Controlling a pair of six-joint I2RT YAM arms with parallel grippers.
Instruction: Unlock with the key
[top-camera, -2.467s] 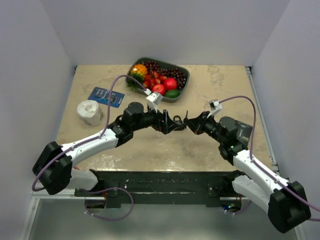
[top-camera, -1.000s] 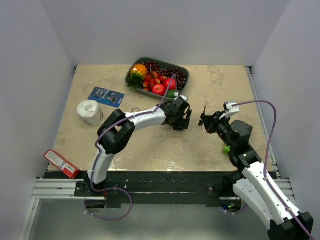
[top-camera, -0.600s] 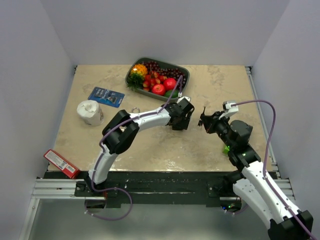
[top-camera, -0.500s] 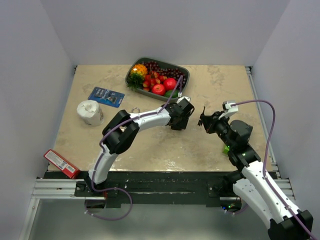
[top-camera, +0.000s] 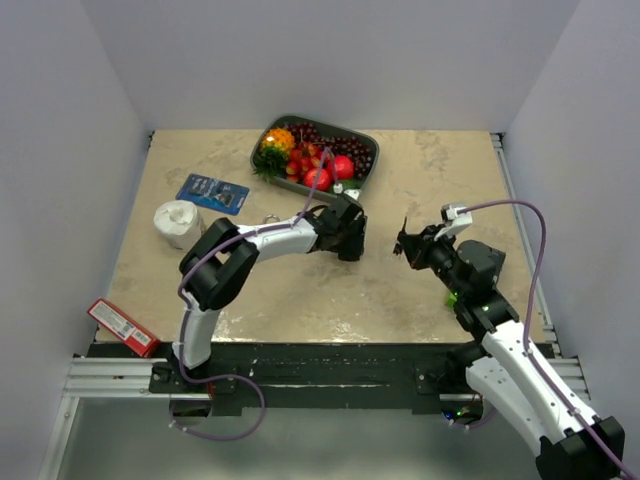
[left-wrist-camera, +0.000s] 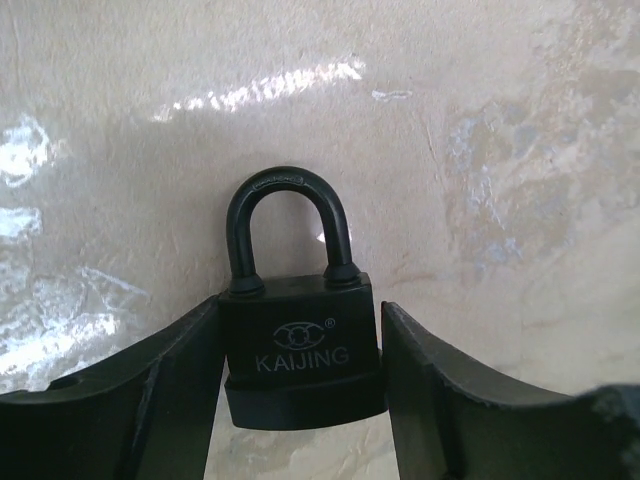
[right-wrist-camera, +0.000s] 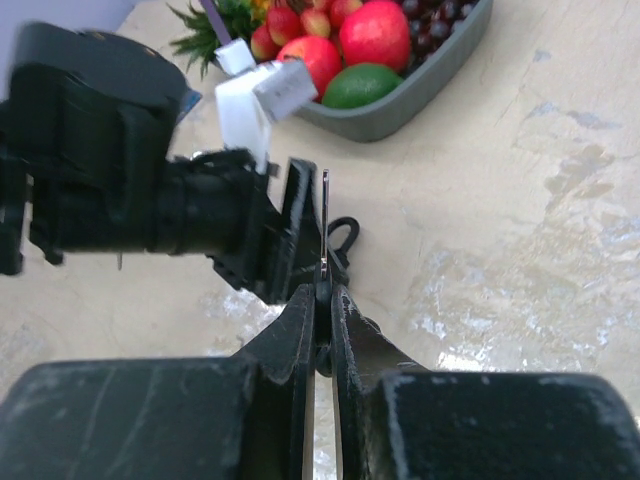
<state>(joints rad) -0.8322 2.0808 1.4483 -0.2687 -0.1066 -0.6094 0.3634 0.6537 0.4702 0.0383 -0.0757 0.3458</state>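
Near the middle of the counter (top-camera: 420, 170), the left claw (left-wrist-camera: 300, 308) is clamped on the black padlock (left-wrist-camera: 300, 350), whose shackle (left-wrist-camera: 288, 180) sits seated in the body. To its right and apart from it, the right claw (right-wrist-camera: 322, 292) pinches the key (right-wrist-camera: 325, 230), blade pointing up.

The padlock (left-wrist-camera: 300, 340) is black, with pale letters. The key (right-wrist-camera: 324, 225) is silver. The table (left-wrist-camera: 500, 100) is sandy with cloudy white patches — like marble. The grey tray (right-wrist-camera: 420, 95) holds red, green, orange and dark purple fruit (right-wrist-camera: 375, 32).
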